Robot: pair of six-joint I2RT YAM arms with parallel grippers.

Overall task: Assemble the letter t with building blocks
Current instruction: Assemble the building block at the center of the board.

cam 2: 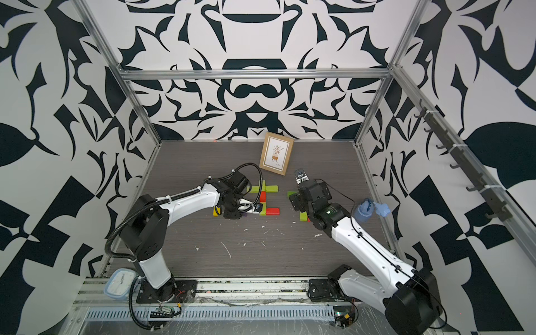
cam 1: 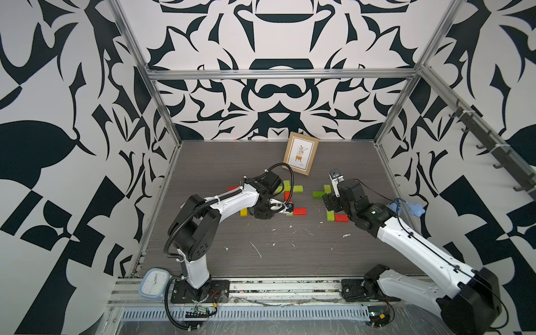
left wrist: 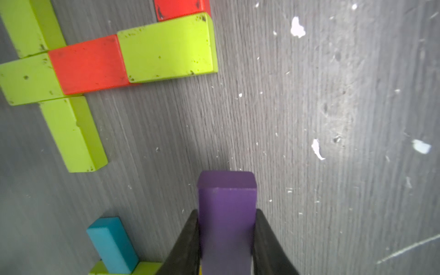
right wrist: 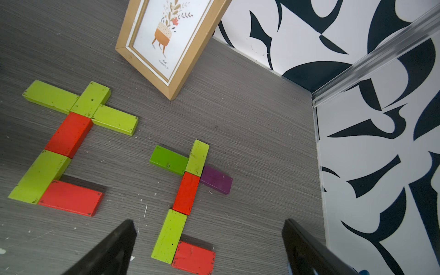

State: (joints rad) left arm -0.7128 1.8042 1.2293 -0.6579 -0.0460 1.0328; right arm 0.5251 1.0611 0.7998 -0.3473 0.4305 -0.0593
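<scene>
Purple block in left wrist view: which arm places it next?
Left, likely. The left end effector is shut on the purple block, close to the blue block. The right end effector stands open and empty.

The left arm rises from its base at the near edge, elbow lifted, forearm stretched forward and inward, wrist bent down. The left hand points low toward the desk. Its two black fingers are pressed against opposite sides of a purple block, which juts out past the fingertips. The right arm leans in from the near right corner, its forearm angled toward the middle and its wrist folded so the hand slants forward and down. The right hand hangs above the desk with its fingers spread wide apart.
</scene>
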